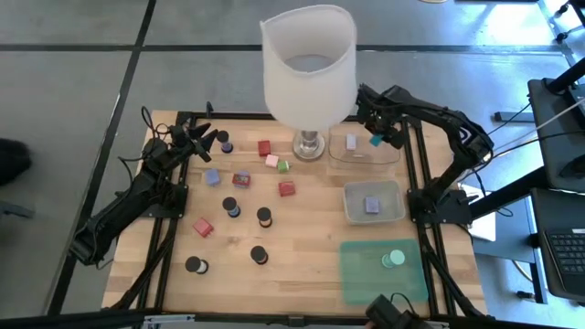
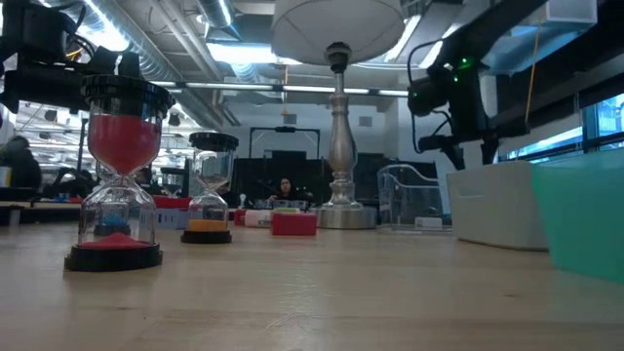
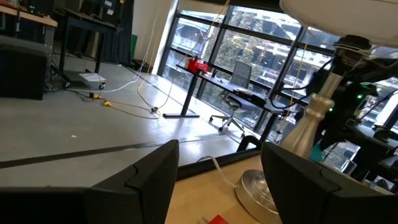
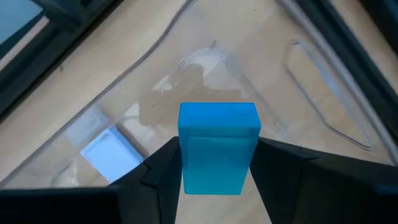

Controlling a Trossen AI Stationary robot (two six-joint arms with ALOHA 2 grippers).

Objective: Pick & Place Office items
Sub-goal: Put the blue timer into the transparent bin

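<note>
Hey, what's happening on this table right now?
A two-armed robot is sorting small office items off a wooden table. The right gripper holds a blue block over the clear tray, which already has a white block in it. The grey tray holds a purple block, and the green tray has a mint disc. The left gripper hangs empty near the table's far left corner. Other pieces lie scattered.
</note>
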